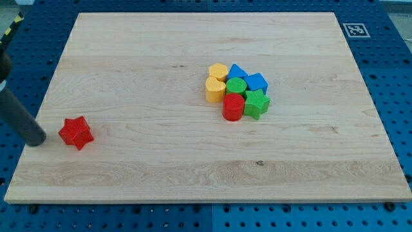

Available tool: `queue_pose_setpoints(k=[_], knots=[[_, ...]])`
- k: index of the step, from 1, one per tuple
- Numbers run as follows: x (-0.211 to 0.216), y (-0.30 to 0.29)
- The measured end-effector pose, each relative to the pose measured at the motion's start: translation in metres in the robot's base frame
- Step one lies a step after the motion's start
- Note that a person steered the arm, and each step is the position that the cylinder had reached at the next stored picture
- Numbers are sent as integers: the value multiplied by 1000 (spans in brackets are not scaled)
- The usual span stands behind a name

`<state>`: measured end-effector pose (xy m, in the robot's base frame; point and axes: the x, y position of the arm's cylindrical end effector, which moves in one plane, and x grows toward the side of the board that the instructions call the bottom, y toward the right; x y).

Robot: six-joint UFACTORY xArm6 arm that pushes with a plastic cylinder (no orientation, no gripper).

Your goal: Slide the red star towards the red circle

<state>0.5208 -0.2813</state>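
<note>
The red star [76, 133] lies near the view's left edge of the wooden board [161, 167]. My tip [37, 140] rests on the board just to the left of the star, a small gap apart. The red circle [233, 107] is a cylinder at the bottom left of a cluster of blocks right of the board's middle, far to the right of the star.
Packed around the red circle are a yellow block [218, 71] and a yellow heart [215, 89], a green circle [236, 86], a green star [257, 104], and two blue blocks [237, 70] [257, 82]. A fiducial tag [354, 29] sits off the board's top right corner.
</note>
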Motion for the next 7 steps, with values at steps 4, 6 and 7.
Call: queue_pose_setpoints(k=[4,6,7], knots=[[-2,85],[24,105],[29,138]])
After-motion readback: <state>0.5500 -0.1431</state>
